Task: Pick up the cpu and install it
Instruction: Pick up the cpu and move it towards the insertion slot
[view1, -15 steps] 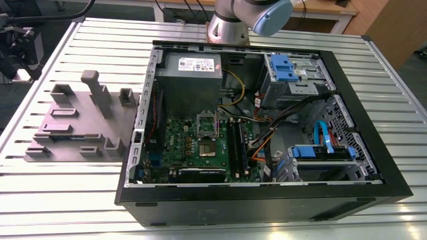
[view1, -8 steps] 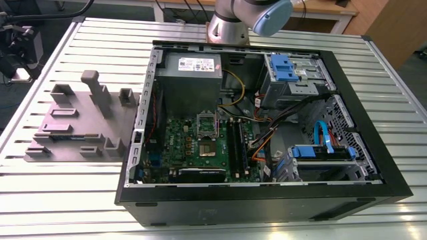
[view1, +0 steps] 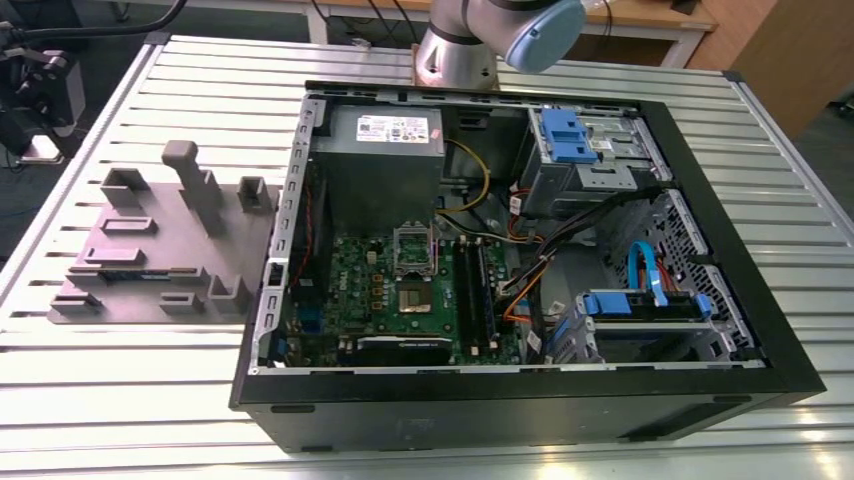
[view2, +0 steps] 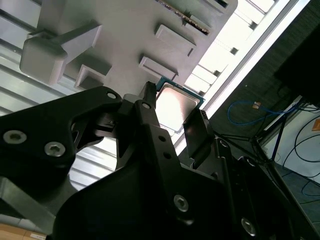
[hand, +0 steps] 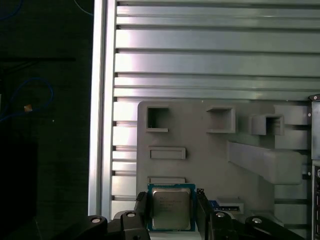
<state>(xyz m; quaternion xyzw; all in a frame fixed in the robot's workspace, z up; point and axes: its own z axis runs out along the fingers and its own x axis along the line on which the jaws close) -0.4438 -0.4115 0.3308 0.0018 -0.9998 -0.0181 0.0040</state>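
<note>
The gripper (hand: 171, 199) is pinching the cpu (view2: 176, 106) by two opposite edges, shiny side facing the wrist cameras, and appears to be holding it high up by the edge of the grey parts tray (hand: 200, 140) on the slatted counter (view1: 134, 400). The pickup looks done. The open computer case (view1: 534, 415) is waiting, and its board socket (view1: 414, 250) is sitting unfilled, so the install remains.

We see the cpu (hand: 171, 209), a small flat square with a shiny silver-grey top and a thin blue-green edge. It sits level, shiny side up, squeezed between the two pincer (hand: 172, 214) fingers, high up by the edge of the grey tray (hand: 200, 160).
</note>
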